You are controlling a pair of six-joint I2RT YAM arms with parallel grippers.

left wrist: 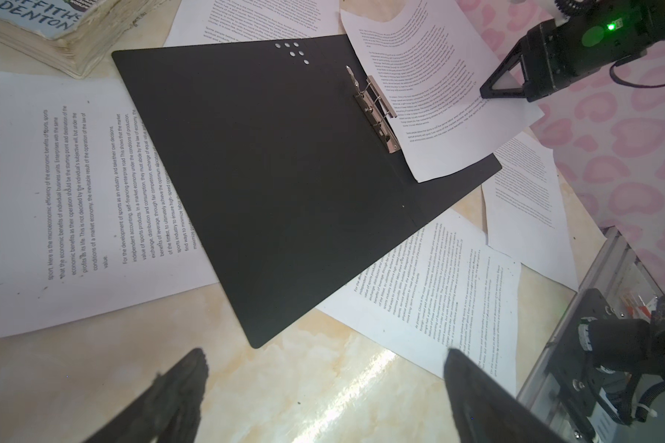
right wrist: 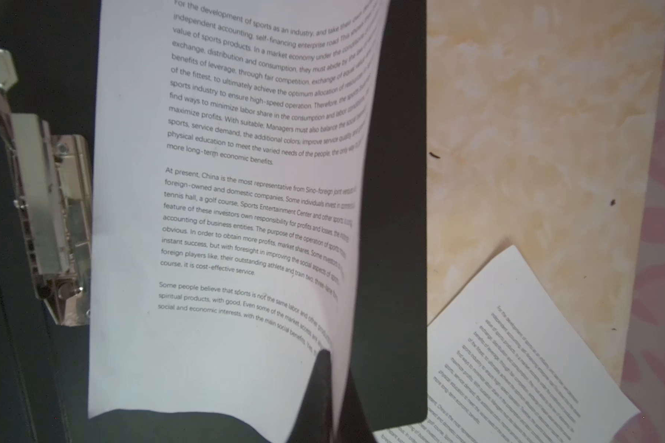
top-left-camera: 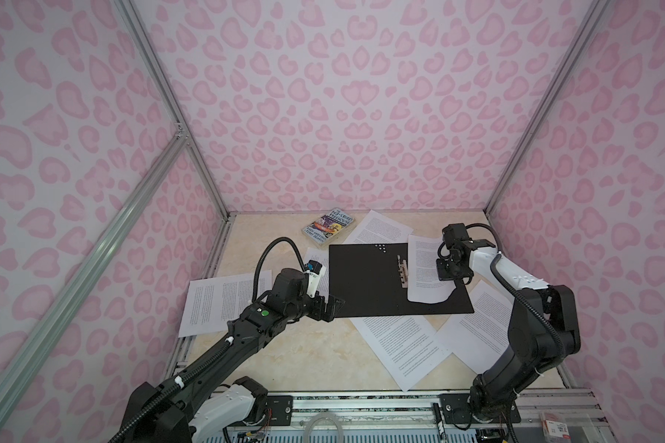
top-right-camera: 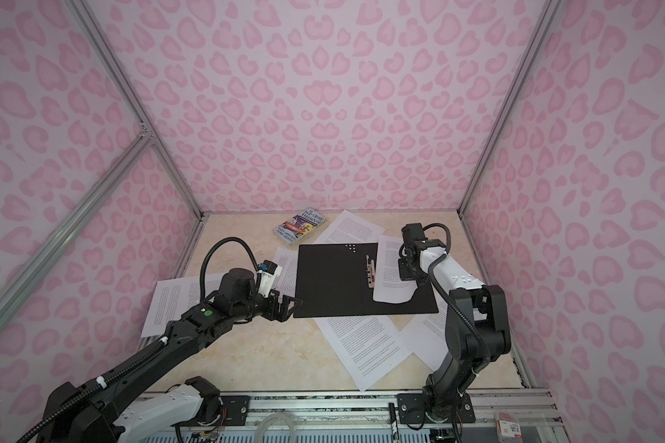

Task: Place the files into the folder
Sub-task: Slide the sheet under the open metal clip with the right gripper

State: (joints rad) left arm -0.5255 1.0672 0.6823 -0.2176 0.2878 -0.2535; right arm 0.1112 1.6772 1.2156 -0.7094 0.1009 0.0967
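File [right wrist: 223, 230] with "At present, China"

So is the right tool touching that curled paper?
Touching. The right wrist view shows the right tool shut on the paper, pinching its curled edge.

Colourful paperback book [top-left-camera: 329, 229] on marbled tabletop [top-left-camera: 304, 356]

"DENTON" on book [left wrist: 39, 19]; "At present, China" on printed sheet [right wrist: 216, 230]
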